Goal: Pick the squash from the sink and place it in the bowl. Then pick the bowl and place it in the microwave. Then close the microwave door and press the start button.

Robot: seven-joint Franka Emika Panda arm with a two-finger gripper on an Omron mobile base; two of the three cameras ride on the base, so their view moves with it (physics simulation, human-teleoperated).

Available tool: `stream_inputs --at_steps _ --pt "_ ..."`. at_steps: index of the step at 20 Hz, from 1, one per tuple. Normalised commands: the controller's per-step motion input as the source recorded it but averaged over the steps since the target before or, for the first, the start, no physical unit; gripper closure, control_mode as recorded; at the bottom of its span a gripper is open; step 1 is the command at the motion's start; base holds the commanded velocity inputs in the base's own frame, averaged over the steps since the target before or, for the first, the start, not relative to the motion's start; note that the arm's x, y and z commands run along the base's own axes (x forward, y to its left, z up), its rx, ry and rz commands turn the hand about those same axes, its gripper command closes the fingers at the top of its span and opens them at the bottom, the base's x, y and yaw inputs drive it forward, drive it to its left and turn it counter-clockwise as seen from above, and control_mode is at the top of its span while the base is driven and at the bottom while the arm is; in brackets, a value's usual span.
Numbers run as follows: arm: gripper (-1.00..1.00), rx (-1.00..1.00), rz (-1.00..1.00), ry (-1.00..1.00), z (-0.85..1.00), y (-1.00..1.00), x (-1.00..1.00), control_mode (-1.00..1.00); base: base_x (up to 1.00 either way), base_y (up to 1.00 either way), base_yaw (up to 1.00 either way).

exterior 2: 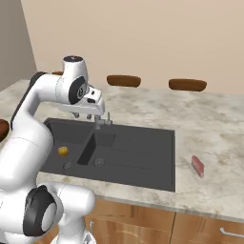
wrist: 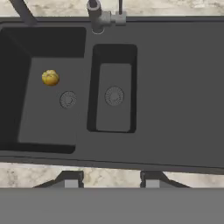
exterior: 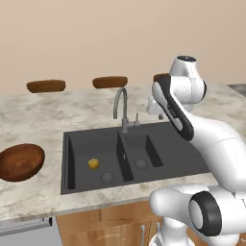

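1. Sitting on the table at the far left, the bowl (exterior: 20,162) is empty and well apart from the sink (exterior: 163,156).
2. In the left basin lies the squash (exterior: 93,164), just beside the round drain (exterior: 107,177); being roundish, it has no long axis to line up with.
3. Right of that, the faucet (exterior: 121,103) stands at the sink's back edge.
4. High over the sink's right part hangs the end effector (exterior 2: 88,116) (fingers apart and empty, as far as the hand view shows). From it the squash lies down and to the left, so I judge the coming reach must go leftward and descend.
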Motion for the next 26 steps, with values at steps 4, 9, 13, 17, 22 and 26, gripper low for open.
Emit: stream_inputs --at_steps 4,9,13,17,22,26 --pt "-1.00 -0.03 0.11 -0.02 0.00 0.30 -0.56 -1.00 0.00 0.00 0.00" --pt "-1.00 -0.18 0.37 0.01 -0.16 1.00 -0.15 -1.00 0.00 0.00 0.00" --pt "-1.00 -0.11 0.43 0.06 -0.31 1.00 0.00 -1.00 0.00 0.00 0.00" --pt "-1.00 -0.03 0.26 0.02 -0.70 1.00 0.00 -1.00 0.00 0.00 0.00" --pt "-1.00 -0.07 0.12 0.05 -0.83 0.98 0.00 -1.00 0.00 0.00 0.00" --pt "-1.00 -0.09 0.06 0.06 -0.80 0.49 0.15 -1.00 0.00 0.00 0.00"
